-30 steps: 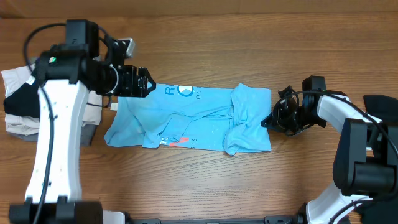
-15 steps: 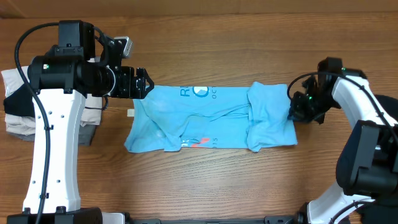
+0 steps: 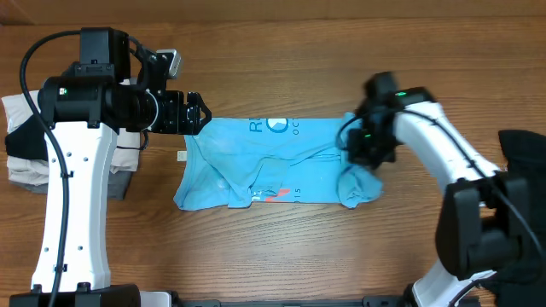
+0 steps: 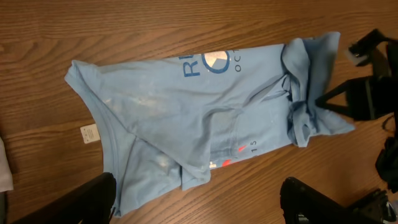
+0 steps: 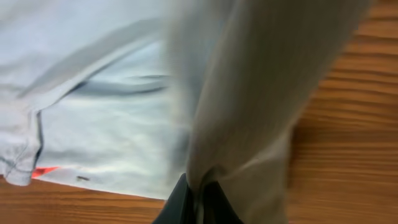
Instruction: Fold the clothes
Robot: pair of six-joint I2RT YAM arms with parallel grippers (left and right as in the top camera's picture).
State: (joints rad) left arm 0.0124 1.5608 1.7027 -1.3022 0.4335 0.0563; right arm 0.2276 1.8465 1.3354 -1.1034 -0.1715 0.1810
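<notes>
Right now my right pincer (image 5: 198, 191) is clenched on the sky-blue T-shirt (image 3: 264, 158). In the right wrist view a fold of its cloth is pinched between my fingertips and rises up from them, blurred, with bare wood showing to the right. From overhead, that pincer sits over the shirt's right end, where the cloth is bunched into a lump at the lower right corner. The rest of the shirt lies spread across the middle of the table (image 3: 281, 51), long side running left to right. It is rumpled, with printed lettering along its far edge and a small red-orange mark (image 3: 271, 194) near its near edge. My left pincer (image 3: 194, 113) is released, its fingers (image 4: 87, 199) spread wide with nothing between them, and it hovers above the shirt's upper left corner. A small white tag (image 3: 182, 155) lies on the wood just beside the shirt's left edge. At the table's left edge, partly behind my left arm, sits a pile of white, black and grey garments (image 3: 21, 149).
</notes>
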